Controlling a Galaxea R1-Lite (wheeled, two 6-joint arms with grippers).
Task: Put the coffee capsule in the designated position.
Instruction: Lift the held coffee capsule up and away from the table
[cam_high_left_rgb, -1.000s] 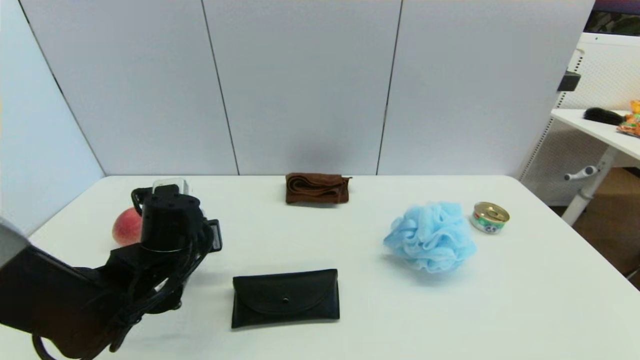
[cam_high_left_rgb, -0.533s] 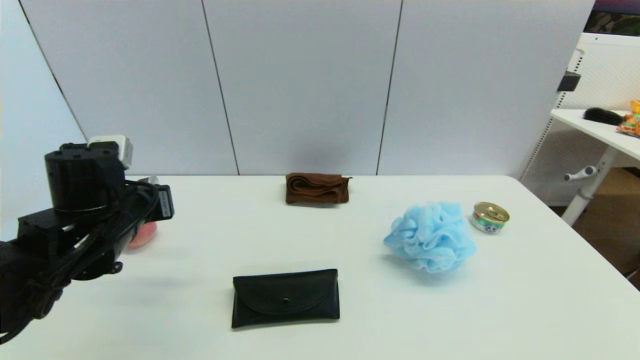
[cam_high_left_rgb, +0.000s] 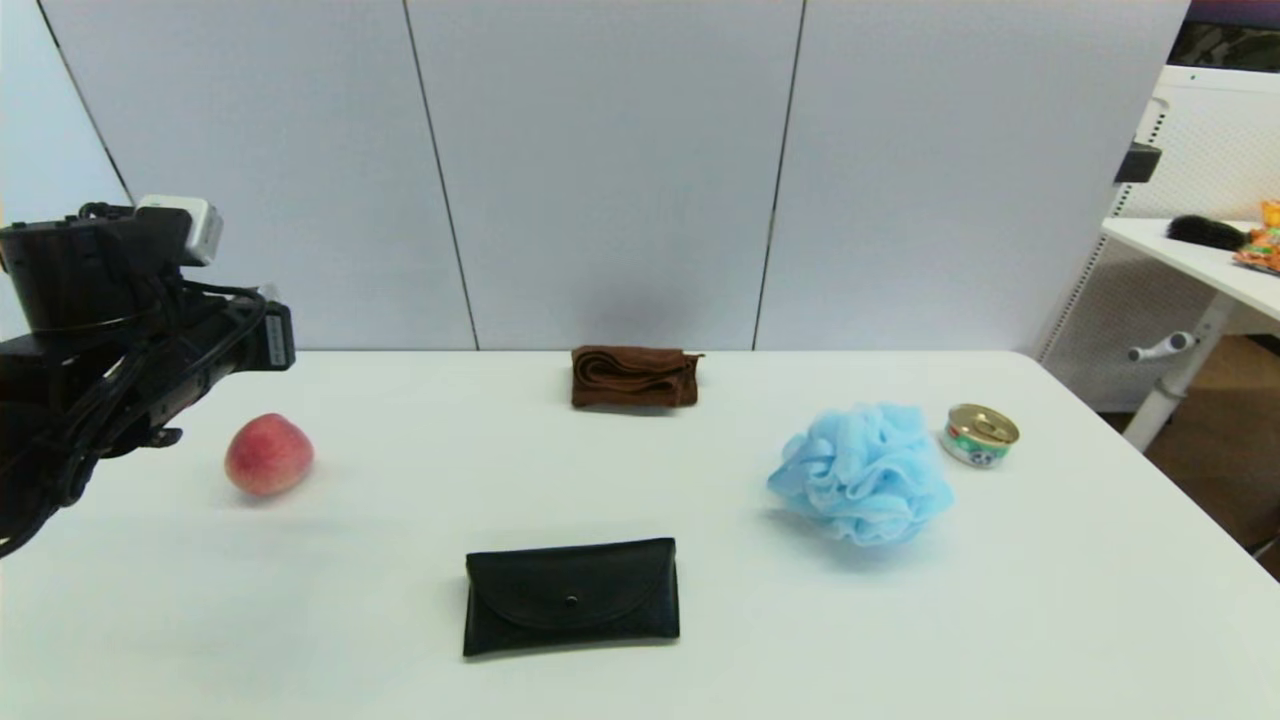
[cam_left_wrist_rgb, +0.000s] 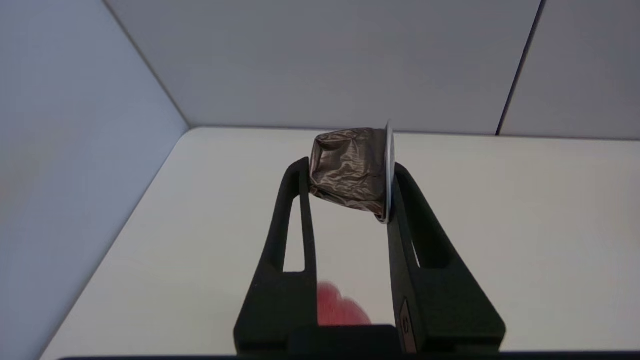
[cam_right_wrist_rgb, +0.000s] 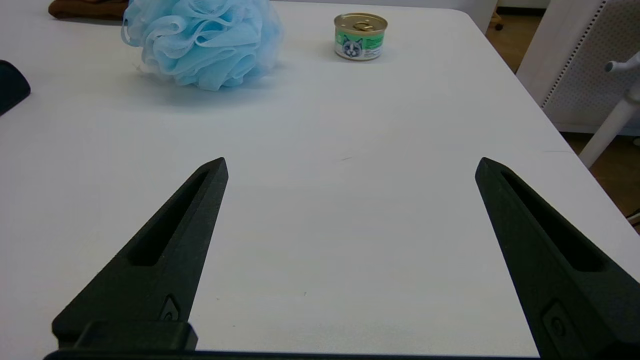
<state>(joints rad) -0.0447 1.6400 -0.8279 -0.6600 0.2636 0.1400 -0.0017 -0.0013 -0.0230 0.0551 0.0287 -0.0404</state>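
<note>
Above the table's left edge, left claw (cam_left_wrist_rgb: 348, 172) gripping coffee capsule (cam_left_wrist_rgb: 350, 170), right claw (cam_right_wrist_rgb: 350, 167) wide.

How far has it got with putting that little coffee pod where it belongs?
Picking up looks done: the left end effector is shut on the coffee capsule, held in the air above the table's left side, near the peach. Setting it down on the table is left. The right end effector hangs open, idle.

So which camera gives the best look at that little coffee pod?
The left wrist view: the coffee capsule sits crumpled between the left end effector fingers, silvery rim visible. In the head view the arm hides it. The right wrist view shows none of it.
</note>
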